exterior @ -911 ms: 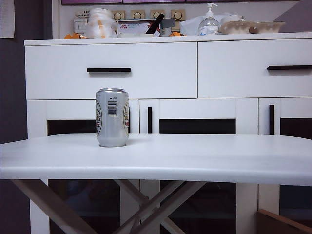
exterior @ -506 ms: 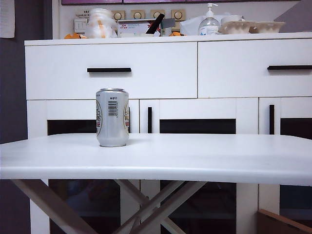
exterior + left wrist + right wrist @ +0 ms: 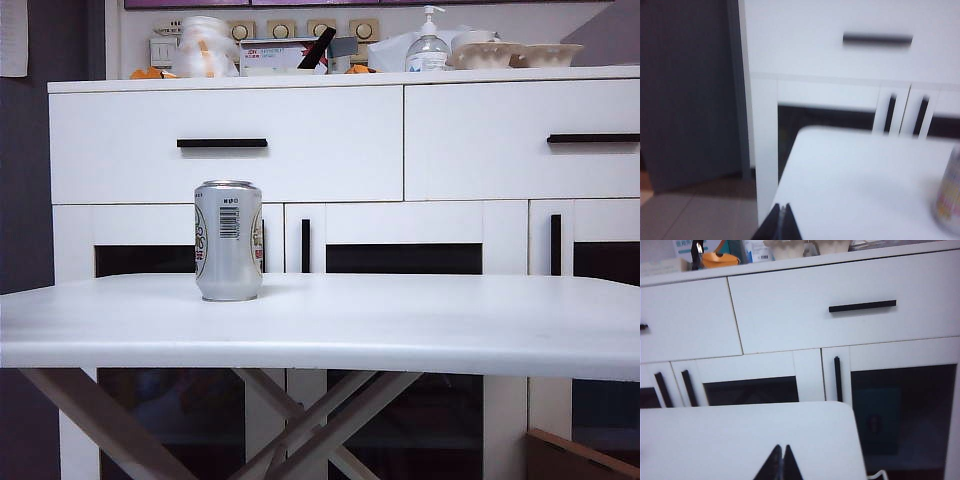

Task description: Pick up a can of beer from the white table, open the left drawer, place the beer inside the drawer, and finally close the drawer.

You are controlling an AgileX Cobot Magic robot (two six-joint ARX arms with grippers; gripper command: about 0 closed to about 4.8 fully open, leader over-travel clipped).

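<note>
The silver can of beer [image 3: 228,240] stands upright on the left part of the white table [image 3: 420,325], barcode facing the exterior camera. Behind it is the left drawer [image 3: 320,150], shut, with its black bar handle [image 3: 222,143]. Neither gripper shows in the exterior view. In the left wrist view my left gripper [image 3: 781,206] is shut and empty over the table's near left corner [image 3: 840,185]. The blurred can [image 3: 950,200] is off to its side and the left drawer [image 3: 805,35] is beyond. My right gripper [image 3: 781,446] is shut and empty above the table's right end [image 3: 740,432].
The right drawer [image 3: 790,315] with its own black handle [image 3: 862,305] is shut. Below both drawers are doors with vertical handles [image 3: 306,245]. A pump bottle [image 3: 428,48], trays [image 3: 515,52] and boxes crowd the cabinet top. A dark wall [image 3: 685,90] flanks the cabinet's left side.
</note>
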